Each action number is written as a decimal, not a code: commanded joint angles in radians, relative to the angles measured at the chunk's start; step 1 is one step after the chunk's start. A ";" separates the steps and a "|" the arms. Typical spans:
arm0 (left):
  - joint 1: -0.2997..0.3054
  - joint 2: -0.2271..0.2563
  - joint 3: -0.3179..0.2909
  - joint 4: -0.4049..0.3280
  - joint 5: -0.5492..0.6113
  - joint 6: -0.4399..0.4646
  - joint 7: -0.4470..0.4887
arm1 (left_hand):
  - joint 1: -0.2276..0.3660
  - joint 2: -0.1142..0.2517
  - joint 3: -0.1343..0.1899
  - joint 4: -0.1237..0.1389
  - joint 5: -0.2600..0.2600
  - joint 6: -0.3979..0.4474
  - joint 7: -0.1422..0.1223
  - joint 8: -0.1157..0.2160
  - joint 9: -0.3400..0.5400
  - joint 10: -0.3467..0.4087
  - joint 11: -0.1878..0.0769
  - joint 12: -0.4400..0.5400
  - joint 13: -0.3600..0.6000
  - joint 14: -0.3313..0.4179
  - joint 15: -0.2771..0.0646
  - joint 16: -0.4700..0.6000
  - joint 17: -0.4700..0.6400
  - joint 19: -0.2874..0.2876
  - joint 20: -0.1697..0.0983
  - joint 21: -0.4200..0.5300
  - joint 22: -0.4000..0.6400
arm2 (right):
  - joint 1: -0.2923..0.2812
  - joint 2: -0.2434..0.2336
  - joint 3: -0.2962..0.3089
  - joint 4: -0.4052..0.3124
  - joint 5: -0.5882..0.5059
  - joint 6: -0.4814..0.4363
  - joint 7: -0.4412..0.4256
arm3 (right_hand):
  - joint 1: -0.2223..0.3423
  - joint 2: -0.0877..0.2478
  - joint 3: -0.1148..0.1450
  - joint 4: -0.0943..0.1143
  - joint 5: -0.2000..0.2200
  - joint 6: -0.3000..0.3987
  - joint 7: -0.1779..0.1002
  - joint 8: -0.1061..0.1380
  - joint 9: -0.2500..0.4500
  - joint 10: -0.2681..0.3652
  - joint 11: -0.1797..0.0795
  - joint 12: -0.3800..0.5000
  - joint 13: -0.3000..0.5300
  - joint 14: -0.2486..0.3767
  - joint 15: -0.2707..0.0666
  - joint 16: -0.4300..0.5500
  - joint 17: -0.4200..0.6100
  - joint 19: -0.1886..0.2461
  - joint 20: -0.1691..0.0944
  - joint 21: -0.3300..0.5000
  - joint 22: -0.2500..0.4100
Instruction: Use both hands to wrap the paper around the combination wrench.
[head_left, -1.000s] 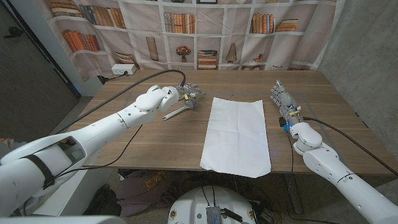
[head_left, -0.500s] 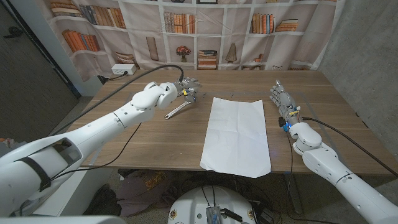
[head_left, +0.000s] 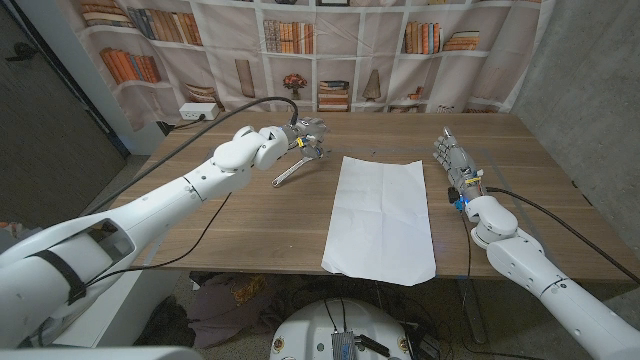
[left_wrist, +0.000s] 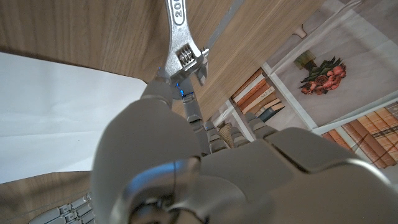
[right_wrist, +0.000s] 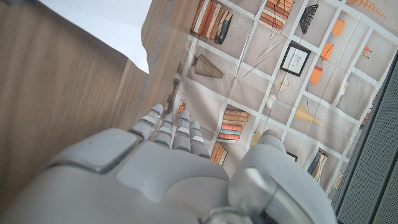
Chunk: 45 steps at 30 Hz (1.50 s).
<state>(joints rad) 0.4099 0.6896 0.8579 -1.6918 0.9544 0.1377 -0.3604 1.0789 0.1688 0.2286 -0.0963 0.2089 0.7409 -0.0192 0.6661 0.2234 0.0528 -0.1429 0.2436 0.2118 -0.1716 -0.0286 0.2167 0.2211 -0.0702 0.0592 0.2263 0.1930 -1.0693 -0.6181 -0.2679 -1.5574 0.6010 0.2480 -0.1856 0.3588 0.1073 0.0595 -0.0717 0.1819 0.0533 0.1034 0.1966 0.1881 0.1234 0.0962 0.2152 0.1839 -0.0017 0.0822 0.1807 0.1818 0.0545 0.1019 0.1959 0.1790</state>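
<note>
The paper (head_left: 382, 218) is white. The wrench (head_left: 291, 172) is shiny silver. The table (head_left: 250, 225) is brown wood with streaky lines, and both robot arms are white.

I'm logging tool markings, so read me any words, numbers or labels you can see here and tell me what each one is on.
"20", possibly followed by more that is cut off: stamped on the wrench handle, seen in the left wrist view.
Book spines on the bookshelf backdrop: too small and blurred to read.
The paper: blank, no print visible.
</note>
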 joint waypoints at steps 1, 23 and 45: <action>-0.040 -0.045 0.020 0.025 -0.004 -0.025 0.010 | 0.002 0.004 0.015 0.006 0.004 0.059 -0.064 0.038 0.303 0.000 -0.001 -0.005 0.004 -0.033 -0.004 -0.001 0.002 -0.009 0.003 0.001 0.002 | 0.009 -0.001 -0.005 0.002 0.000 0.002 0.009 | -0.009 -0.004 0.002 -0.008 -0.002 0.000 0.000 -0.001 0.002 -0.004 0.003 -0.003 0.003 -0.007 0.001 0.005 0.003 -0.004 0.009 -0.002 0.002; -0.087 -0.118 0.065 0.091 -0.058 -0.079 0.052 | -0.001 0.003 0.024 0.011 0.004 0.048 -0.063 0.060 0.330 0.003 -0.001 -0.008 0.005 -0.032 -0.004 -0.001 0.002 -0.010 0.004 0.001 0.002 | 0.038 0.011 -0.012 0.042 0.003 0.009 0.025 | -0.010 -0.004 0.003 -0.009 -0.002 0.000 0.000 -0.001 0.002 -0.004 0.003 -0.003 0.003 -0.007 0.001 0.005 0.003 -0.005 0.011 -0.002 0.002; -0.089 -0.151 0.091 0.112 -0.098 -0.105 0.081 | -0.005 0.000 0.031 0.015 0.004 0.040 -0.068 0.076 0.350 0.005 -0.004 -0.011 0.006 -0.032 -0.002 -0.001 0.003 -0.009 0.005 0.001 0.002 | 0.039 0.013 -0.008 0.059 0.015 0.016 0.032 | -0.011 -0.004 0.005 -0.011 -0.002 0.000 0.000 0.000 0.002 -0.005 0.001 -0.003 0.003 -0.008 0.001 0.005 0.003 -0.008 0.013 -0.002 0.002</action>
<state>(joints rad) 0.3221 0.5584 0.9327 -1.5947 0.8734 0.0429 -0.2920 1.0787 0.1685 0.2479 -0.0852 0.2090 0.7306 -0.0295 0.6664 0.2234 0.0528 -0.1430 0.2357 0.2165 -0.1716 -0.0285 0.2167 0.2209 -0.0720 0.0610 0.2263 0.1929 -1.0300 -0.6066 -0.2773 -1.5058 0.6114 0.2587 -0.1581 0.3534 0.1019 0.0637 -0.0759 0.1819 0.0534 0.1034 0.1966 0.1880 0.1198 0.0998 0.2152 0.1839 -0.0017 0.0822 0.1807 0.1818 0.0491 0.1072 0.1959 0.1790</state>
